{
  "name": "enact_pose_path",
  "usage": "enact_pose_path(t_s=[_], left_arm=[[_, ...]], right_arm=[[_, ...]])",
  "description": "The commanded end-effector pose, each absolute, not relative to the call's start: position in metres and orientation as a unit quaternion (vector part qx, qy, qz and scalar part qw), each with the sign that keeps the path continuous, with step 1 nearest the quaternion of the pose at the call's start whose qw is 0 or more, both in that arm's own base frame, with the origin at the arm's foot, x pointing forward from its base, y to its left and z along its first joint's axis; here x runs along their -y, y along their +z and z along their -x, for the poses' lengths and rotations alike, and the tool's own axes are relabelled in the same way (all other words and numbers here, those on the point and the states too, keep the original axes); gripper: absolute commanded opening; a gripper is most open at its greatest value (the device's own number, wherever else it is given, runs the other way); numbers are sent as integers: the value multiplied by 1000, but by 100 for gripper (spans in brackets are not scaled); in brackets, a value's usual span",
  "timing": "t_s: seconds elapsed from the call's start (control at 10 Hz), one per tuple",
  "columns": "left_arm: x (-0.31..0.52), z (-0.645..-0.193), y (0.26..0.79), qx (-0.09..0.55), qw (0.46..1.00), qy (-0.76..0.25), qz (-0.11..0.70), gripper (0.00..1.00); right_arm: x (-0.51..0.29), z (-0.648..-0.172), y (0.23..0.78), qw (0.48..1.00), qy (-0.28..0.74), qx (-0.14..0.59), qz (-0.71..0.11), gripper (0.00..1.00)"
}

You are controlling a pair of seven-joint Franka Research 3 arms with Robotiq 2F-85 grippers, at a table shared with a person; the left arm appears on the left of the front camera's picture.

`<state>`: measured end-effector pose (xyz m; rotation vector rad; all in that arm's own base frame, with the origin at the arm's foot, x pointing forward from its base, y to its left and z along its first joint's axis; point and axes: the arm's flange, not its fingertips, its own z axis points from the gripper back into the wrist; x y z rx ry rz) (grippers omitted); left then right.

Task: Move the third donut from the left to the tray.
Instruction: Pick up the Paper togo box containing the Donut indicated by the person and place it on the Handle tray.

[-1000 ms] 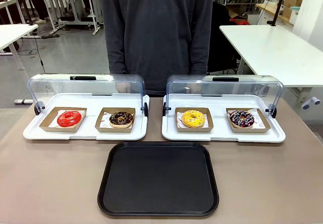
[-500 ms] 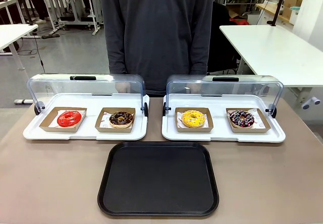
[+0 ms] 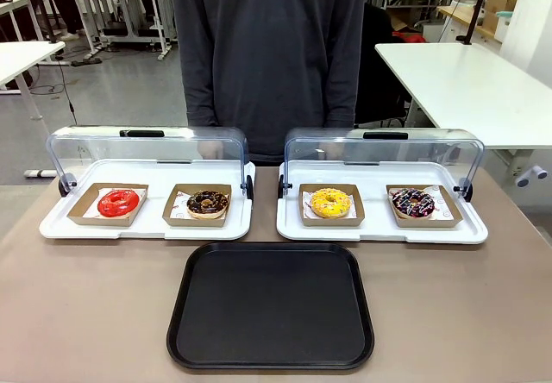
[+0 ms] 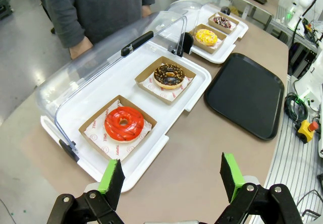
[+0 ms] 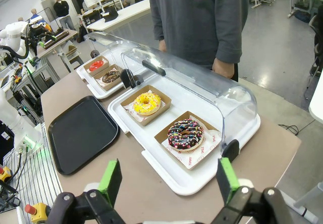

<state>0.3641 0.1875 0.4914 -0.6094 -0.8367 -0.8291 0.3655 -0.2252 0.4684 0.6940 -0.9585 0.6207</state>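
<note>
The third donut from the left [image 3: 329, 202] has bright yellow icing with sprinkles and sits in a brown cardboard holder on the right white display tray; the same yellow donut [image 5: 147, 102] [image 4: 206, 36] lies some way ahead of each wrist. The black tray [image 3: 271, 304] [image 4: 246, 93] [image 5: 82, 132] lies bare on the table in front of the display trays. My left gripper [image 4: 168, 176] hangs open above the table near the red donut [image 4: 124, 123]. High and well back from the right display tray, my right gripper [image 5: 168, 179] is open too. Neither holds anything.
Two white display trays [image 3: 62, 228] [image 3: 466, 233] with raised clear lids stand side by side. A red donut [image 3: 118, 202] and a chocolate donut [image 3: 207, 203] sit on the left one; a chocolate sprinkled donut [image 3: 412, 202] flanks the yellow one. A person [image 3: 267, 47] stands at the far edge.
</note>
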Motion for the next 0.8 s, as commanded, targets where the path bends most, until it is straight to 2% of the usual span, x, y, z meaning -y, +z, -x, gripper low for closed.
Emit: enact_pose_path(t_s=[0.0,0.7], left_arm=[[-187,-363,493,387,788,-384,287,100],[-187,-363,493,387,788,-384,287,100]], right_arm=[[226,-369,469,777,289,457,-322,100],[226,-369,469,777,289,457,-322,100]])
